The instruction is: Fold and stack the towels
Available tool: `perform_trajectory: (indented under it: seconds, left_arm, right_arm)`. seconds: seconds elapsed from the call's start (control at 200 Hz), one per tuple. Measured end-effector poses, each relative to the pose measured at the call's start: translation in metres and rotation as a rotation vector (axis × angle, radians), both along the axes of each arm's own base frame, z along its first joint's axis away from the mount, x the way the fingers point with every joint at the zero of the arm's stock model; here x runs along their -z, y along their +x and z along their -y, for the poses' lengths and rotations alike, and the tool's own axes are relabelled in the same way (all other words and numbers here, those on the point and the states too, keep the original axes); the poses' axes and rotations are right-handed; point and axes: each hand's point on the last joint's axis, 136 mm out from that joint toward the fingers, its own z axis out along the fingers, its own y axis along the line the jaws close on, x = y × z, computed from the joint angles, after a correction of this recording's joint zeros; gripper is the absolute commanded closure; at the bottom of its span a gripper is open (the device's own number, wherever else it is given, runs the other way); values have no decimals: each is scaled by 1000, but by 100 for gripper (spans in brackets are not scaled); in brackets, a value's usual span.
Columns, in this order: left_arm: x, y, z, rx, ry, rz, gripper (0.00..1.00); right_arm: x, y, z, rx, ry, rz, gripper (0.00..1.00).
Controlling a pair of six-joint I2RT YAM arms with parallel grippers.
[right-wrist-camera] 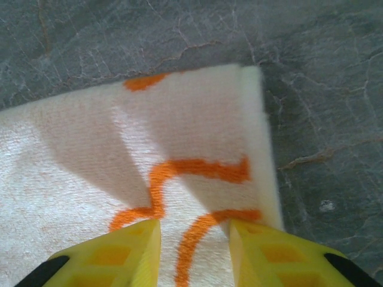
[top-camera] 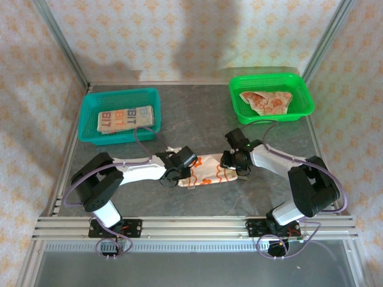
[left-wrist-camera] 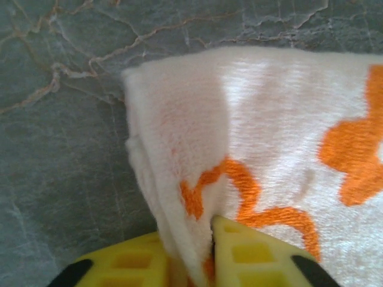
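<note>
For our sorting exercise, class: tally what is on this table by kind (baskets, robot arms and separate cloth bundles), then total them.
Baskets: 2, teal basket and green basket
Robot arms: 2, left arm and right arm
Cloth bundles: 3, folded bundle in teal, crumpled towel in green, spread towel on the table
Total: 7

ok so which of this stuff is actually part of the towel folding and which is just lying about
Job: towel on the table, pinched by the left gripper, right gripper at its other end; crumpled towel in the green basket.
Lying about: teal basket holding a folded printed cloth, maybe the stack; untouched now.
</note>
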Motion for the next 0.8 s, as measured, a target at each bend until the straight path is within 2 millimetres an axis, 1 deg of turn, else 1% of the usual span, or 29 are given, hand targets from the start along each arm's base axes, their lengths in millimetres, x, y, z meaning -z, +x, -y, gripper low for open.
perform_trajectory:
  seconds: [0.055,0.205,0.32,0.34,0.365,0.395,0.405,0.415,0.445,0.53,0.691,0.801]
  left_arm:
    - [0,1,0,1,-1,3,100]
    - [-7,2,0,27,13,17,100]
    - [-12,3,-3,63,62,11,100]
    - [-14,3,-4,68,74,9,100]
    - [-17,3,-7,79,96,6,100]
    - [-21,3,-9,91,117,4,100]
    - [-22,3,-9,93,121,3,100]
    - [-24,4,-10,97,129,3,100]
    - [-30,5,-11,109,150,5,100]
    - [-56,11,-12,149,196,23,100]
    - [-125,35,-8,203,223,114,100]
    - [-170,54,-13,223,241,173,100]
  right_arm:
    - [-4,1,0,2,0,7,56]
    - [-23,8,0,1,3,57,42]
    - [-37,14,1,17,3,92,26]
    - [-39,15,1,12,0,100,25]
    - [-41,16,1,16,-1,104,17]
    - [-44,18,2,22,-3,110,13]
    - [-45,18,2,17,-8,115,5]
    - [-46,19,2,26,-6,115,1]
    - [-48,20,3,23,-13,121,1]
    - [-54,24,5,33,-24,136,1]
    - [-67,33,6,47,-38,169,1]
    - [-78,41,5,54,-40,196,1]
